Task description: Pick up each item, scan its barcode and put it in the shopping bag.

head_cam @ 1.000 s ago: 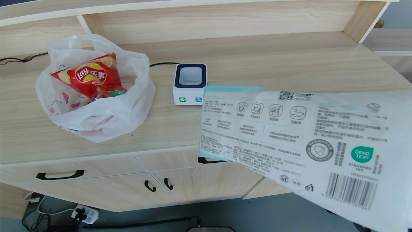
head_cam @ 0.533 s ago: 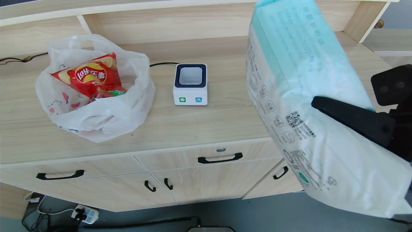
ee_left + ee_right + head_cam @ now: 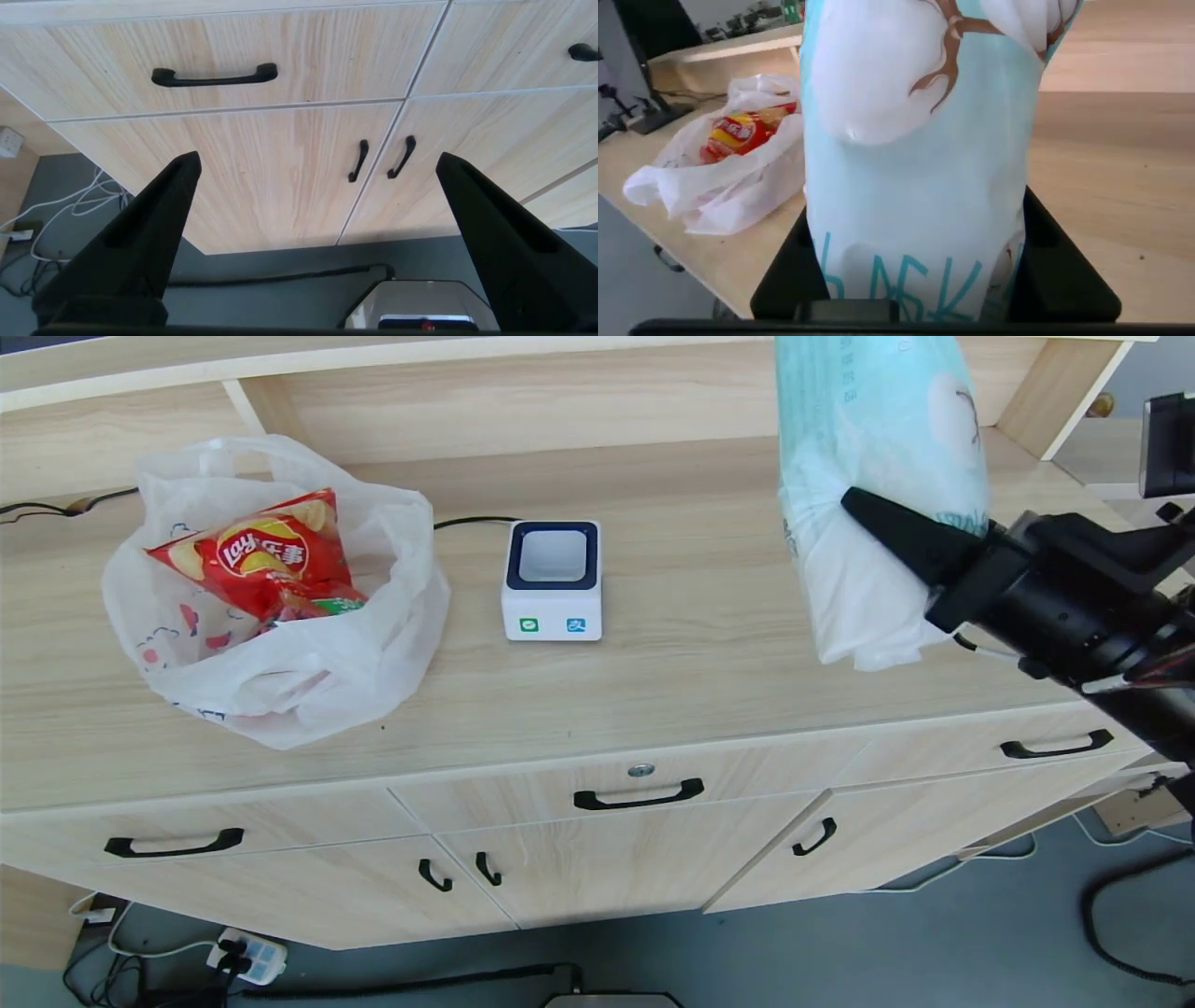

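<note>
From the head view, found the right gripper (image 3: 864,504) clamped on a teal-and-white soft pack (image 3: 878,420), with one black finger laid across the near face. Saw the pack held roughly upright in the air over the right part of the wooden counter (image 3: 672,691), its top cut off by the frame's upper edge and its white lower end hanging clear of the surface. Noted a small white scanner (image 3: 553,581) with a dark-rimmed window standing mid-counter, well apart from the pack, and a black cable (image 3: 471,520) running off behind it. Farther to the robot's left, found the white shopping bag (image 3: 308,681) slumped open on the counter, with a red bag of crisps (image 3: 266,560) lying inside. In the left wrist view, found the left gripper (image 3: 318,161) spread wide and holding nothing. Saw it facing the cabinet front below the counter, with a drawer handle (image 3: 213,76) above and two door handles (image 3: 359,161) side by side. In the right wrist view, saw the pack (image 3: 920,112) squeezed between both black fingers (image 3: 785,271), a cotton-sprig print on its front. Beyond it, picked out the shopping bag (image 3: 701,187) with the crisps (image 3: 743,131) on the counter.
</note>
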